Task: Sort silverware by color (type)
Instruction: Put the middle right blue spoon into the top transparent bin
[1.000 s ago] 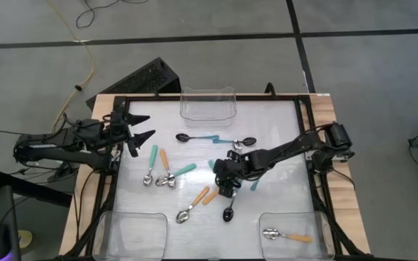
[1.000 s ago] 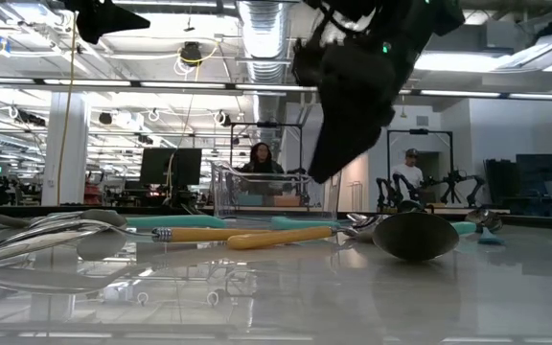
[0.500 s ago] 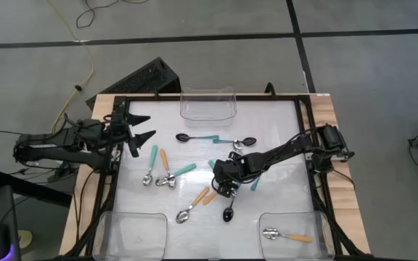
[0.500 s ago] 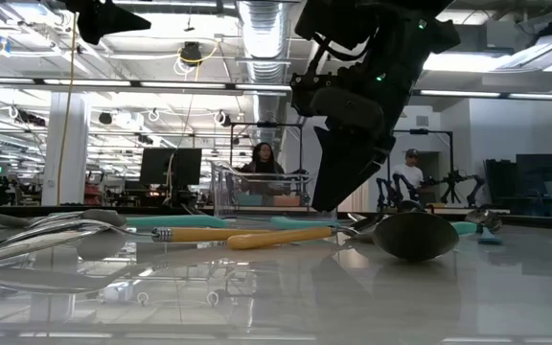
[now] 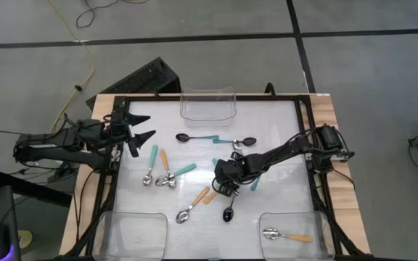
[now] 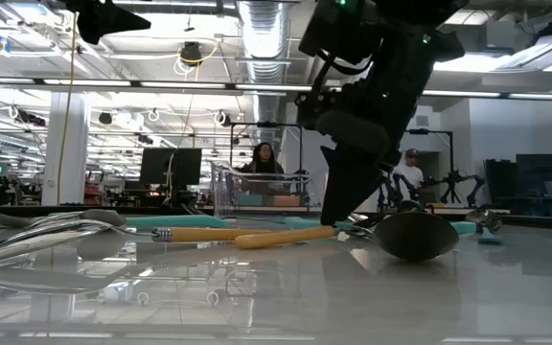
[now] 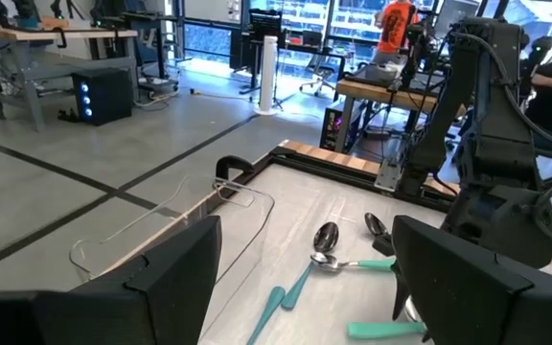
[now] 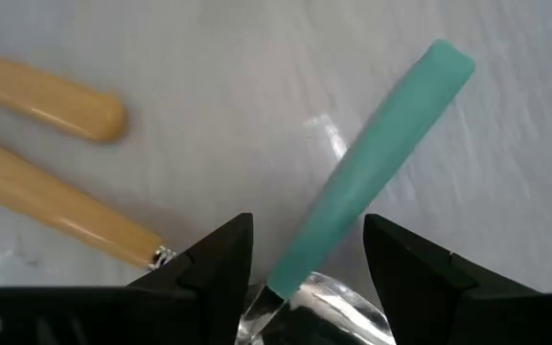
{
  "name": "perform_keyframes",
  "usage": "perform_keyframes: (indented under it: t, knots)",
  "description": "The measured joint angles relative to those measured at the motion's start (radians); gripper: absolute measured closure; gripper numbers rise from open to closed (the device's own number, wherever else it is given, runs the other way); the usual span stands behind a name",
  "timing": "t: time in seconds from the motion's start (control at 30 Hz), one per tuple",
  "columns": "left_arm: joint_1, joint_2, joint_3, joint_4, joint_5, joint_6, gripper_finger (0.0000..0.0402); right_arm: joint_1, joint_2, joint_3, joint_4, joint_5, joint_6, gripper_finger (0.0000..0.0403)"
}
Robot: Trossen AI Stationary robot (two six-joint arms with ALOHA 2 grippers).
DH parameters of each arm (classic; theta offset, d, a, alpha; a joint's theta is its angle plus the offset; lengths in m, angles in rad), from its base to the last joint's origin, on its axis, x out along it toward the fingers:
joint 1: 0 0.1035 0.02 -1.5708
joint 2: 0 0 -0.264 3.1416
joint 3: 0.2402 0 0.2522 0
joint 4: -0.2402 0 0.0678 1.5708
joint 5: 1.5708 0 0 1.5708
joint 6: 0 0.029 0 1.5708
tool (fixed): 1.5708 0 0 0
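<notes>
Spoons lie scattered on the white table: orange-handled ones [image 5: 205,196], teal-handled ones [image 5: 183,170], and three black-bowled ones [image 5: 228,214]. My right gripper [image 5: 226,187] is low at the table's middle, fingers pointing steeply down and open. In the right wrist view its fingers stand on either side of a teal spoon handle [image 8: 372,153] near the neck, with a gap on both sides. That spoon lies flat; its bowl end is hidden under the gripper. My left gripper [image 5: 140,134] hangs open and raised at the table's left edge, with nothing between its fingers.
Clear bins stand at the far edge [image 5: 207,104], near left [image 5: 130,233] and near right [image 5: 292,217], the last holding an orange-handled spoon [image 5: 285,235]. Two orange handles [image 8: 46,96] lie close beside the right gripper. A black frame [image 5: 305,145] rims the table.
My right gripper has sunk toward the table, down over the teal-handled spoon, and rolled slightly. Its fingers have kept the same gap. The spoons lie where they were.
</notes>
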Motion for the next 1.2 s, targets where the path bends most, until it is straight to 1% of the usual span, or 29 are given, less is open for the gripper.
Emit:
perform_keyframes:
  t: [0.17,0.3,1.07,1.2]
  knots:
    - [0.0,0.0,0.0,0.0,0.0,0.0,0.0109,0.0,0.0,0.0,0.0,0.003,0.0,0.0178]
    - [0.0,0.0,0.0,0.0,0.0,0.0,0.0109,0.0,0.0,0.0,-0.001,0.029,0.0,0.0178]
    - [0.0,0.0,0.0,-0.001,0.0,0.0,0.0109,0.0,0.0,-0.023,0.012,0.035,-0.001,0.0178]
    - [0.0,0.0,0.0,0.0,0.0,0.0,0.0109,0.0,0.027,-0.018,0.027,0.039,-0.002,0.0178]
